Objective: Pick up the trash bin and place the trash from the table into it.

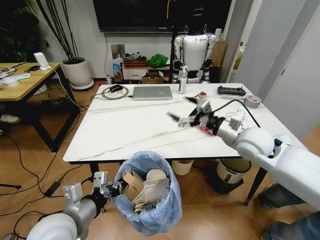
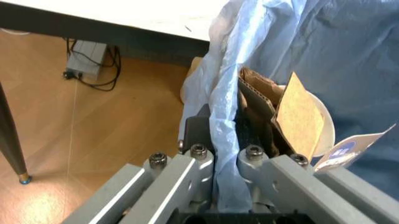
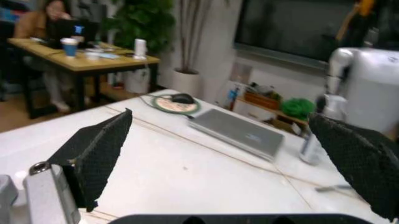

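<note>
The trash bin [image 1: 150, 200], lined with a baggy light-blue bag, hangs in the air at the table's front edge. My left gripper [image 1: 115, 190] is shut on the bag's rim [image 2: 225, 140]. Inside the bin lie brown cardboard [image 2: 259, 88], a white cup [image 1: 156, 175] and a paper sheet [image 1: 155, 190]. Over the white table [image 1: 125, 130], right of centre, my right gripper [image 1: 184, 111] hovers open with nothing between its black pads [image 3: 100, 154]. A red wrapper [image 1: 205, 130] lies on the tabletop just under that wrist.
A silver laptop [image 1: 152, 92], a spray bottle [image 1: 183, 80], a black controller [image 1: 231, 90] and a grey tape roll [image 1: 252, 101] sit along the table's far side. A cream bucket [image 1: 182, 167] and a white bin [image 1: 232, 172] stand underneath. A wood desk [image 1: 25, 80] is at left.
</note>
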Controlling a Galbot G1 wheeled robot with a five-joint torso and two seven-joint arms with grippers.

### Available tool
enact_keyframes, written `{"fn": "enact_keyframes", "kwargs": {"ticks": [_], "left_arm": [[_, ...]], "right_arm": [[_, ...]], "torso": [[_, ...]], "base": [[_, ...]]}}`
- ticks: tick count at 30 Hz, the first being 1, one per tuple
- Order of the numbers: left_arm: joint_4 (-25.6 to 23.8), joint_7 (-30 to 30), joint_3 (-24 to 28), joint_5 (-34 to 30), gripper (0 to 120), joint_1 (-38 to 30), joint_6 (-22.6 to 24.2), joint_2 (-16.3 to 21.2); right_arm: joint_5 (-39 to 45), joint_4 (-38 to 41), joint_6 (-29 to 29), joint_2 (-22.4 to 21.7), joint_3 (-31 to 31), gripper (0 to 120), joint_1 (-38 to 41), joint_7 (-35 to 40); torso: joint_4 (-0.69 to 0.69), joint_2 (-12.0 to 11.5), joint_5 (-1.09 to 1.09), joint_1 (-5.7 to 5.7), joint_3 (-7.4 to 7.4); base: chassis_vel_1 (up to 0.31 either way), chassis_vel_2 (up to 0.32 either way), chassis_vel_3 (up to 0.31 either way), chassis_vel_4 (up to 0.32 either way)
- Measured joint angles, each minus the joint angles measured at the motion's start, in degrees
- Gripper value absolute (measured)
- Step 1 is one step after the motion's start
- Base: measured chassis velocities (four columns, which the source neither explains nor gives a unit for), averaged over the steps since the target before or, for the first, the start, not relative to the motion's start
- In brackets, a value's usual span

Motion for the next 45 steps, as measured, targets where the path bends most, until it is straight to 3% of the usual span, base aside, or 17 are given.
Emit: {"fn": "enact_keyframes", "kwargs": {"ticks": [5,11,16,27,45], "left_arm": [[0.63,0.08,0.77,-1.98,0,-1.93,0.00,2.26],[2.02,0.30,1.94,-3.64,0,-4.23,0.05,3.59],[3.49,0.36,4.13,-5.17,0,-7.18,0.13,4.66],[3.74,0.34,4.82,-5.17,0,-7.26,0.21,4.90],[2.63,0.26,3.25,-4.82,0,-5.30,0.21,5.66]], "right_arm": [[0.92,-1.87,0.36,-2.14,1.45,100,-5.08,2.10],[1.02,-5.73,3.07,-1.63,0.05,100,-6.95,-0.36],[4.63,-10.57,-0.37,1.89,-1.54,100,-5.01,-2.50],[6.25,-21.57,-3.49,3.77,-2.46,100,-2.58,-8.89],[4.93,-37.54,-3.27,10.01,-1.52,100,-0.30,-17.56]], "torso": [[-0.03,0.00,0.01,0.00,0.00],[-0.02,0.00,0.01,0.00,0.00],[0.00,0.00,-0.01,0.00,0.01],[-0.02,0.00,-0.01,0.00,0.01],[-0.01,0.00,-0.01,0.00,0.00]], "base": [[0.000,0.000,0.000,0.000],[0.000,0.000,0.000,0.000],[0.000,0.000,0.000,0.000],[0.000,0.000,0.000,0.000],[0.000,0.000,0.000,0.000]]}}
